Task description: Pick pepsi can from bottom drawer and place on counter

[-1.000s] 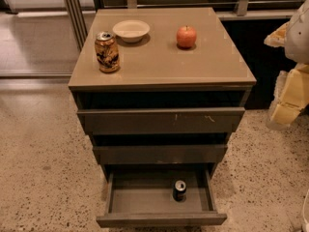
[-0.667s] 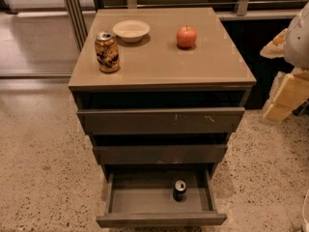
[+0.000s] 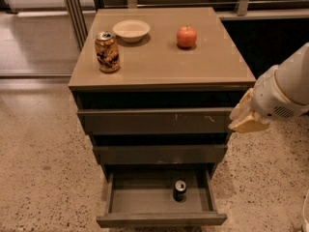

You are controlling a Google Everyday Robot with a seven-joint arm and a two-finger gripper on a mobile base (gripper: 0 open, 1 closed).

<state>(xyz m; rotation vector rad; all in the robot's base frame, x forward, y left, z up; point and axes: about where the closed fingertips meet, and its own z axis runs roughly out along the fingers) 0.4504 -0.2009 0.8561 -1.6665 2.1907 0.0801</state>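
While upright in bottom drawer (image 3: pixel 140 199), pepsi can (image 3: pixel 179 190) below apparently empty gripper (image 3: pixel 247 118), opening untellable.

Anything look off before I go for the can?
Nothing tipped or spilled: pepsi can upright in the open bottom drawer. Light scuffs mark the top drawer front. The gripper hangs right of the cabinet.

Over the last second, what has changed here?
The gripper, right of the upper drawers, has moved well down and barely sideways. Nothing was picked up. The pepsi can stays in the open bottom drawer; the gold can, bowl and apple on the counter have not moved.
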